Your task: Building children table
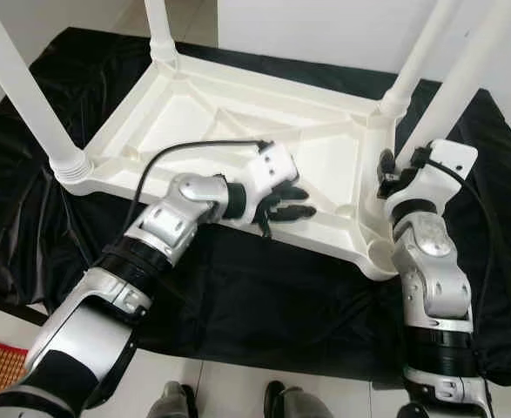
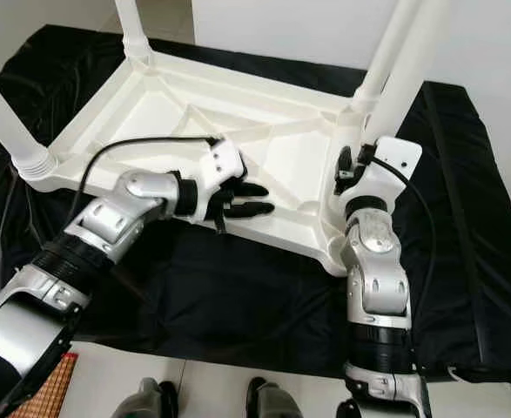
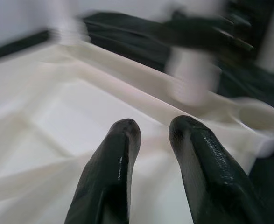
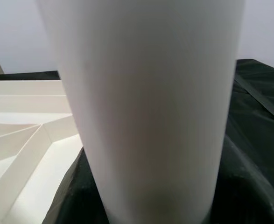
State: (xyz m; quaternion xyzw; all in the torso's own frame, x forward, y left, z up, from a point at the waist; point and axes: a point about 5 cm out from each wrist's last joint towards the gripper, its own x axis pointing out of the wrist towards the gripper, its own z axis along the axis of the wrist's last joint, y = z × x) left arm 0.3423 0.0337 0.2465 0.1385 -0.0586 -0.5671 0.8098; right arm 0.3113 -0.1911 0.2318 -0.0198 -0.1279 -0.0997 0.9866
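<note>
The white plastic children's table top (image 1: pixel 238 131) lies upside down on a black sheet (image 1: pixel 264 296) spread over the floor, its ribbed underside facing up; three white round legs stand in its corner sockets: a far-left leg (image 1: pixel 159 26), a near-left leg (image 1: pixel 24 91) and a far-right leg (image 1: pixel 420 52); the near-right corner socket (image 1: pixel 379 255) looks unfilled, an open round hole at the near edge of the top; a fourth white leg (image 1: pixel 473 70) is tilted over the right edge of the top, a little beyond that corner, and the right gripper (image 1: pixel 393 167) is at it, the right wrist view showing the leg pressed close before the camera; whether its fingers are clamped round the leg I cannot tell; the left gripper (image 1: pixel 283 202) reaches across the near rim of the top, its two black fingers (image 3: pixel 108 172) a little apart and holding nothing, hovering over the inner ribs near the middle of the near side; by my judgement the build is most of the way along, three legs seated and one left to be brought over the near-right socket and fixed in, after which the table would have to be turned upright
</note>
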